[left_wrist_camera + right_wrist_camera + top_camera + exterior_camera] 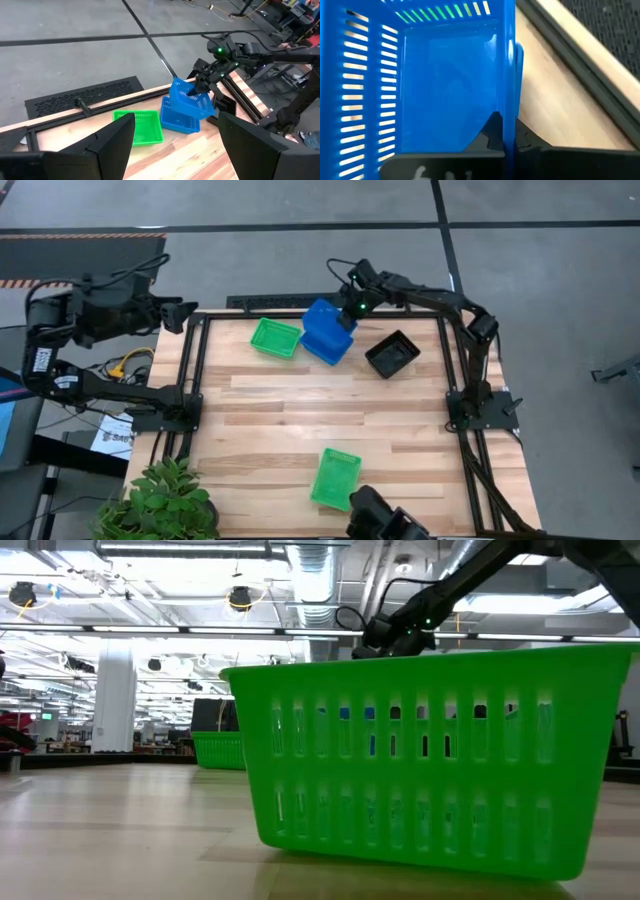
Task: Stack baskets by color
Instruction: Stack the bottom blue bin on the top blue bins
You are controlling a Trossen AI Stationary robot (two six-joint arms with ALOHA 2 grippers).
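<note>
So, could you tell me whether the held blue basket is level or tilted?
Tilted: the right gripper pinches the upper blue basket's wall, canted over the lower blue basket.

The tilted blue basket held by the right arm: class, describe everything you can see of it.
The tilted blue basket is bright blue plastic, rectangular, with slotted walls and a smooth floor. The right tool is shut on its rim, one finger inside the wall, one outside. It tips partly into a second blue basket near the table's far edge, between a green basket and a black basket.

Tilted blue basket (322, 322) atop blue stack (330, 346)
</note>
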